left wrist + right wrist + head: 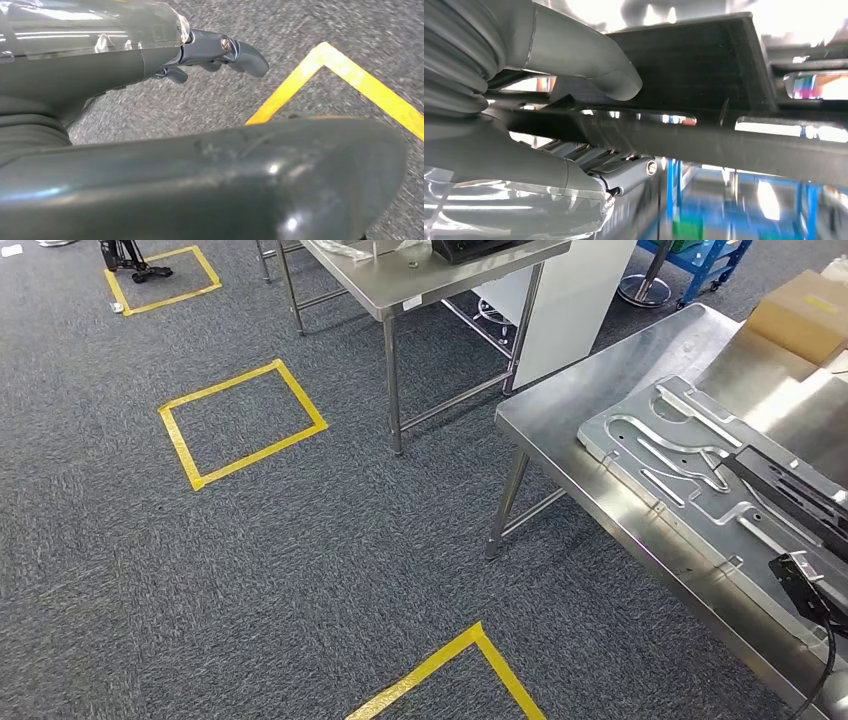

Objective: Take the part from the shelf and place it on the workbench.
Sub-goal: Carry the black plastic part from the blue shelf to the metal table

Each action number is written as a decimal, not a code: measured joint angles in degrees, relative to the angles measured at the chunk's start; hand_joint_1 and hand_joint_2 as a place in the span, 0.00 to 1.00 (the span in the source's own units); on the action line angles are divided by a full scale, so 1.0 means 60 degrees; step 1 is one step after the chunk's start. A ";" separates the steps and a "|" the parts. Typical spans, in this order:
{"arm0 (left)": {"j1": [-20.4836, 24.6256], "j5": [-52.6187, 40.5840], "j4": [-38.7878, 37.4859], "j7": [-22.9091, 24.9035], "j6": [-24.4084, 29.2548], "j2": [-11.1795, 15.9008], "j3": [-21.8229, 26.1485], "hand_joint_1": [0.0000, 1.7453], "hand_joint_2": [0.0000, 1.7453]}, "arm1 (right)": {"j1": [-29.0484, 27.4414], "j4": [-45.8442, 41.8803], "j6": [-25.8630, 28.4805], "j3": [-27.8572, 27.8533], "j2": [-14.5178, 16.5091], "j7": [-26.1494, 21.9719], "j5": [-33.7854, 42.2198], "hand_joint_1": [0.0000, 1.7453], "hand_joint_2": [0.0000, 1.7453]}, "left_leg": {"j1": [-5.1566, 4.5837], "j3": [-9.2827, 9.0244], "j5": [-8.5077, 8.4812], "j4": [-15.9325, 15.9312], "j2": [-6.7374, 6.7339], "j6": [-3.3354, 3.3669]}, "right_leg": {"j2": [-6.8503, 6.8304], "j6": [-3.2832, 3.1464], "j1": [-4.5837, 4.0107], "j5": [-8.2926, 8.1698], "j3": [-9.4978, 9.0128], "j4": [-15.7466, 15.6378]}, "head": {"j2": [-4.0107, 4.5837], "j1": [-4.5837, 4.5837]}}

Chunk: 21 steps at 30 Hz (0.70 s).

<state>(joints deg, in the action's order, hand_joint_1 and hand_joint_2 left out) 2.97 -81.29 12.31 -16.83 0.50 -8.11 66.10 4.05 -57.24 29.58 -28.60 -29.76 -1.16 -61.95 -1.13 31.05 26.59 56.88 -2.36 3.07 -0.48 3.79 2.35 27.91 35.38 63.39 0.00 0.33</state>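
The part is a flat black ribbed frame [704,75]. My right hand [574,65] grips it, with the thick thumb [614,82] pressed on one face and the darker fingers [624,172] under the other. In the head view the black part [790,490] hangs at the right edge over the steel workbench [560,440], above a machined aluminium plate [670,460] that lies on it. I cannot tell whether the part touches the plate. My left hand [210,52] hangs above the grey carpet, its fingers loosely apart and holding nothing.
A second steel table [400,285] stands behind the workbench with a white panel [570,300] beside it. A cardboard box [805,315] sits at the workbench's far end. Yellow tape squares [240,420] mark the carpet. A blue cart [700,260] stands at the back.
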 joint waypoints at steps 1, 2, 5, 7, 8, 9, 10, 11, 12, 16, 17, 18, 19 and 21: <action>0.0005 0.0040 0.0000 -0.0058 0.0012 -0.0001 0.0019 0.00 0.00 | -0.0044 -0.0075 -0.0237 -0.0009 0.0038 -0.0223 0.0462 1.00 1.00 | -0.0016 0.0023 0.0042 0.0074 -0.0031 -0.0051 | -0.0032 -0.0043 -0.0011 -0.0138 -0.0265 -0.0487 | 0.0000 0.0002; 0.0007 0.0085 0.0000 -0.0104 0.0041 -0.0002 0.0046 0.00 0.00 | -0.0099 -0.0165 -0.0416 -0.0024 0.0086 -0.0415 0.0861 1.00 1.00 | -0.0036 0.0047 0.0080 0.0137 -0.0054 -0.0093 | -0.0051 -0.0095 -0.0024 -0.0188 -0.0407 -0.0770 | 0.0000 0.0008; 0.0005 0.0177 0.0000 -0.0174 0.0118 0.0008 0.0159 0.00 0.00 | -0.0269 -0.0437 -0.0705 -0.0088 0.0215 -0.0653 0.1414 1.00 1.00 | -0.0065 0.0096 0.0147 0.0196 -0.0059 0.0081 | -0.0021 -0.0199 -0.0043 -0.0197 -0.0410 -0.0851 | 0.0000 0.0019; 0.0001 0.0197 0.0000 -0.0210 0.0118 0.0016 0.0217 0.00 0.00 | -0.0337 -0.0571 -0.0812 -0.0145 0.0265 -0.0676 0.1517 1.00 1.00 | -0.0061 0.0107 0.0111 0.0181 -0.0052 0.0122 | -0.0016 -0.0235 -0.0071 -0.0197 -0.0406 -0.0846 | 0.0000 0.0020; -0.0001 0.0209 0.0000 -0.0222 0.0117 0.0018 0.0235 0.00 0.00 | -0.0360 -0.0626 -0.0835 -0.0171 0.0278 -0.0682 0.1540 1.00 1.00 | -0.0056 0.0107 0.0089 0.0169 -0.0053 0.0076 | -0.0017 -0.0258 -0.0088 -0.0196 -0.0401 -0.0843 | 0.0000 0.0020; -0.0001 0.0218 0.0000 -0.0230 0.0117 0.0018 0.0248 0.00 0.00 | -0.0373 -0.0668 -0.0851 -0.0196 0.0290 -0.0686 0.1557 1.00 1.00 | -0.0050 0.0108 0.0076 0.0156 -0.0052 0.0044 | -0.0021 -0.0279 -0.0100 -0.0196 -0.0396 -0.0840 | 0.0000 0.0019; -0.0002 0.0225 0.0000 -0.0233 0.0117 0.0018 0.0259 0.00 0.00 | -0.0377 -0.0704 -0.0870 -0.0219 0.0299 -0.0689 0.1578 1.00 1.00 | -0.0044 0.0108 0.0062 0.0147 -0.0050 0.0017 | -0.0025 -0.0293 -0.0109 -0.0195 -0.0392 -0.0835 | 0.0000 0.0018; -0.0003 0.0225 0.0000 -0.0233 0.0117 0.0018 0.0268 0.00 0.00 | -0.0378 -0.0732 -0.0900 -0.0243 0.0311 -0.0694 0.1599 1.00 1.00 | -0.0041 0.0108 0.0055 0.0139 -0.0049 -0.0007 | -0.0029 -0.0303 -0.0114 -0.0193 -0.0388 -0.0830 | 0.0000 0.0019; -0.0004 0.0221 0.0000 -0.0232 0.0117 0.0017 0.0274 0.00 0.00 | -0.0378 -0.0752 -0.0933 -0.0269 0.0321 -0.0700 0.1621 1.00 1.00 | -0.0036 0.0108 0.0047 0.0133 -0.0047 -0.0038 | -0.0032 -0.0307 -0.0117 -0.0193 -0.0384 -0.0826 | 0.0000 0.0019; -0.0005 0.0213 0.0000 -0.0214 0.0117 0.0016 0.0285 0.00 0.00 | -0.0408 -0.0803 -0.0990 -0.0335 0.0336 -0.0727 0.1622 1.00 1.00 | -0.0024 0.0105 0.0033 0.0125 -0.0044 -0.0129 | -0.0035 -0.0311 -0.0138 -0.0192 -0.0373 -0.0816 | 0.0000 0.0018; -0.0006 0.0209 0.0000 -0.0201 0.0117 0.0015 0.0288 0.00 0.00 | -0.0428 -0.0820 -0.0982 -0.0352 0.0340 -0.0733 0.1558 1.00 1.00 | -0.0022 0.0104 0.0032 0.0125 -0.0044 -0.0138 | -0.0036 -0.0311 -0.0143 -0.0193 -0.0372 -0.0815 | 0.0000 0.0018; -0.0006 0.0200 0.0000 -0.0188 0.0116 0.0016 0.0290 0.00 0.00 | -0.0449 -0.0832 -0.0972 -0.0372 0.0345 -0.0735 0.1469 1.00 1.00 | -0.0020 0.0105 0.0033 0.0125 -0.0044 -0.0142 | -0.0037 -0.0311 -0.0146 -0.0193 -0.0371 -0.0814 | 0.0000 0.0018; -0.0006 0.0188 0.0000 -0.0178 0.0115 0.0016 0.0292 0.00 0.00 | -0.0472 -0.0840 -0.0961 -0.0392 0.0352 -0.0734 0.1365 1.00 1.00 | -0.0019 0.0106 0.0033 0.0126 -0.0043 -0.0144 | -0.0038 -0.0311 -0.0141 -0.0193 -0.0371 -0.0814 | 0.0000 0.0018; -0.0007 0.0165 0.0000 -0.0169 0.0114 0.0018 0.0295 0.00 0.00 | -0.0510 -0.0842 -0.0953 -0.0420 0.0362 -0.0732 0.1238 1.00 1.00 | -0.0021 0.0109 0.0037 0.0128 -0.0042 -0.0149 | -0.0039 -0.0308 -0.0130 -0.0195 -0.0371 -0.0814 | 0.0000 0.0017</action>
<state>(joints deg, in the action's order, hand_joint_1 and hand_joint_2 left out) 2.93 -80.30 12.31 -17.85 1.18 -8.00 67.87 0.99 -62.29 23.86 -31.12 -27.58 -5.55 -54.53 -1.25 31.71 26.81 57.64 -2.62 2.17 -0.71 1.94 1.58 26.74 33.15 58.51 0.00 0.43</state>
